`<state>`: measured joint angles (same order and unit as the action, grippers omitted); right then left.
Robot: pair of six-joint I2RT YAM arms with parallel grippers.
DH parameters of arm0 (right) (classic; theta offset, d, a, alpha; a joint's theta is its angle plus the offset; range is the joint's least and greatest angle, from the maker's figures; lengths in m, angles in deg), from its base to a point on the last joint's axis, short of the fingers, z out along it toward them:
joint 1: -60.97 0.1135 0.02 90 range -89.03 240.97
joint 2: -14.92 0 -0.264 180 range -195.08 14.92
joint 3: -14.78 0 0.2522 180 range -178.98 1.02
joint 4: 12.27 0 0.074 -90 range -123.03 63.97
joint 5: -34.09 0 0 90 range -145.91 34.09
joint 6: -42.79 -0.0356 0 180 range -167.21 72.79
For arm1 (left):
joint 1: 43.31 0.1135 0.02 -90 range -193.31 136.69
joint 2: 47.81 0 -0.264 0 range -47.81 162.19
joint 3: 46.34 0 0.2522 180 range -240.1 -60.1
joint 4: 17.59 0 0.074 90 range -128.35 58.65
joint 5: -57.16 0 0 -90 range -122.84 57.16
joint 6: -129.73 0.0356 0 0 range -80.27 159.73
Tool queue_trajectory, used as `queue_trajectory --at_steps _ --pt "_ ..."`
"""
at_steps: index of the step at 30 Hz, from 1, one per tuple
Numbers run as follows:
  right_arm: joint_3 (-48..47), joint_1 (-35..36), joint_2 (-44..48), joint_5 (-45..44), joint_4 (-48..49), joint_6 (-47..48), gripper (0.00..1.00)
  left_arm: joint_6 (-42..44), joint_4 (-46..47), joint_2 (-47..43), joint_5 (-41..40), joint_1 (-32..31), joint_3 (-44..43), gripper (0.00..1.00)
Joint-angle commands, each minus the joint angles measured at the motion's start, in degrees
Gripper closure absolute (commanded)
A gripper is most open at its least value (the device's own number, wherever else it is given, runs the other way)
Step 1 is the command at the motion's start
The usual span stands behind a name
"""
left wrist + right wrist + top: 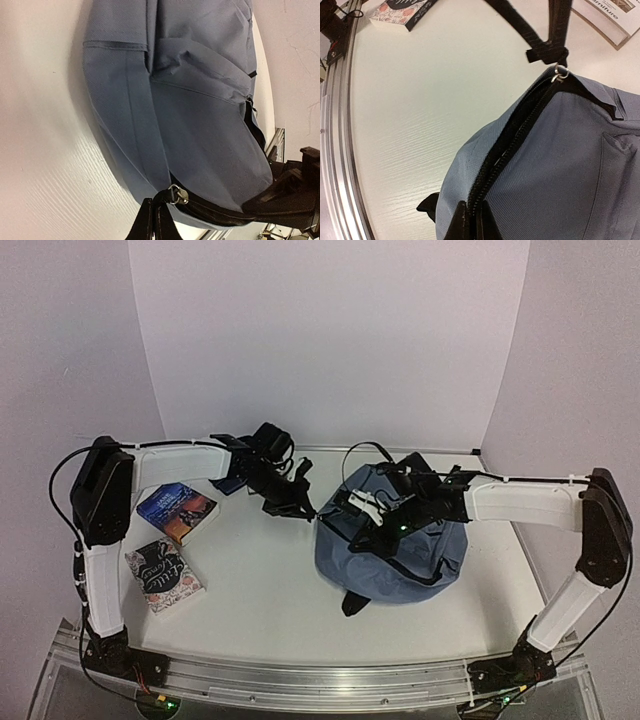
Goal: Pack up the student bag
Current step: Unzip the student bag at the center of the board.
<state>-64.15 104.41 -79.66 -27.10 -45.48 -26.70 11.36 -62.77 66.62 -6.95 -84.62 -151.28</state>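
student bag (425, 560) flat, long axis unclear, strap (547, 25) corner points at books (176, 510). left gripper (152, 222) clamped on zipper edge; right gripper (470, 222) pinched shut on zipper edge (515, 135).

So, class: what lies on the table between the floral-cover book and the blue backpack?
Nothing: the white table between the floral-cover book and the backpack is bare, as the top view shows; the right wrist view agrees.

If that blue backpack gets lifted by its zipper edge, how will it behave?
Probably floppy: the backpack lies slumped and creased, so unheld parts should sag. Likely light for its size, since it looks flat and unfilled. Pushed, the soft fabric may bunch rather than slide.
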Motion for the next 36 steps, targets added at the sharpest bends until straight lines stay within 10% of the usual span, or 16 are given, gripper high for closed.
queue_trajectory --at_steps 1,20,28,36 --pt "3.1 0.5 4.9 3.5 -5.4 5.1 1.0 1.0 0.3 3.6 -1.8 2.9 -5.5 1.0" --pt "5.2 0.9 7.1 8.3 -9.4 6.0 1.0 5.0 -8.3 25.3 -1.2 9.2 -30.5 1.0" --pt "8.0 0.9 12.0 6.2 -12.0 6.5 1.0 4.3 1.9 14.7 0.9 13.3 -9.5 1.0" --pt "8.7 0.9 13.2 9.0 -17.7 10.0 1.0 4.0 1.9 18.7 -1.2 14.4 -13.3 1.0"
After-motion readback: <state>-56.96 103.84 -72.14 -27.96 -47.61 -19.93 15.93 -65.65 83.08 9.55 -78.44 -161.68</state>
